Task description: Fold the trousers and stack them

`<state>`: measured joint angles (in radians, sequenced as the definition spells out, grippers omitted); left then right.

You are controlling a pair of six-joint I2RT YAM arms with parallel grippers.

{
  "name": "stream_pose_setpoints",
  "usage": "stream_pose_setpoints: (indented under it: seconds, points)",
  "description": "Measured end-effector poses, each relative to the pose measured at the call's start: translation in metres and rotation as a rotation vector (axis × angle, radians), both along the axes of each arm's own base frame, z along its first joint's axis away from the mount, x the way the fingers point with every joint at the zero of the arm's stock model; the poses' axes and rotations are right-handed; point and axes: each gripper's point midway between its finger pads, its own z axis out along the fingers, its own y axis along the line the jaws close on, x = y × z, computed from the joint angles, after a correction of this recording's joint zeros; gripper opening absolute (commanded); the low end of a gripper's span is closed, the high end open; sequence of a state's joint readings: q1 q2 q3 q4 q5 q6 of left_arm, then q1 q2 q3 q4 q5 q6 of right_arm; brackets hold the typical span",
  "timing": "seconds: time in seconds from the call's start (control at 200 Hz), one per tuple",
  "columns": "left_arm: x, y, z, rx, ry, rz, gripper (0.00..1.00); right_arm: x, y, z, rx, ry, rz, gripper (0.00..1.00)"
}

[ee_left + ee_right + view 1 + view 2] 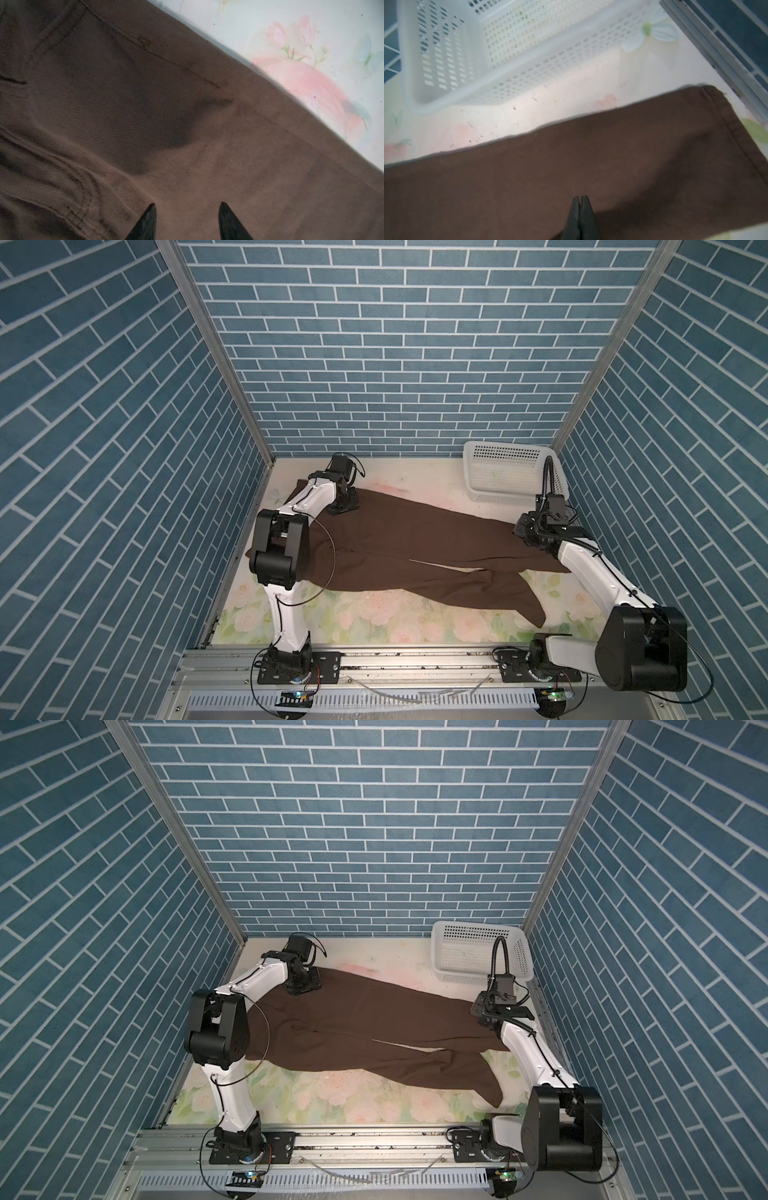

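The dark brown trousers (415, 539) (374, 1019) lie spread across the table in both top views. The waist is at the left and the two legs run right, the near leg rumpled at its hem. My left gripper (345, 506) (305, 984) hovers over the far edge, right of the waist corner. In the left wrist view it (188, 204) is open, with its fingertips (150, 216) apart above the flat fabric (145, 124). My right gripper (521, 531) (478, 1011) is over the far leg near its hem. In the right wrist view it (581, 197) is shut, with the tips together above the cloth (571, 166).
A white perforated basket (507, 444) (461, 973) (529, 68) stands at the back right corner, just beyond the far trouser leg. Blue brick-pattern walls close in three sides. The floral table cover (374, 622) shows along the front, ahead of the metal rail with the arm bases.
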<state>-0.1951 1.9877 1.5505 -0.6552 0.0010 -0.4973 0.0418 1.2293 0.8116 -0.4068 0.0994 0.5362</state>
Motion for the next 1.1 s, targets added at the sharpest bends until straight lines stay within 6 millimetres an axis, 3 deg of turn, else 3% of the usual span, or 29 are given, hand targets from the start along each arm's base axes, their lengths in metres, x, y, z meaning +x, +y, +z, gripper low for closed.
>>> stream_pose_setpoints:
  seconds: [0.13, 0.245, 0.45, 0.62, 0.9, 1.1]
  points:
    - [0.016, 0.003, -0.003, -0.007, -0.021, 0.020, 0.43, -0.042, -0.026, -0.030, -0.007, 0.112, -0.095, 0.00]
    - [0.022, 0.008, -0.015, -0.021, -0.008, 0.042, 0.43, -0.068, -0.046, -0.050, 0.018, 0.184, -0.190, 0.08]
    - [0.026, 0.037, -0.043, -0.041, 0.040, 0.121, 0.33, -0.071, -0.052, -0.075, 0.113, 0.253, -0.243, 0.12]
    - [0.026, 0.064, -0.050, -0.045, 0.044, 0.183, 0.30, -0.063, -0.048, -0.105, 0.188, 0.322, -0.239, 0.15]
    - [0.012, 0.117, -0.055, -0.069, 0.030, 0.317, 0.26, 0.014, -0.050, -0.102, 0.269, 0.238, -0.196, 0.19]
    - [-0.003, 0.157, -0.057, -0.063, 0.027, 0.418, 0.21, 0.047, -0.051, -0.100, 0.296, 0.199, -0.172, 0.21]
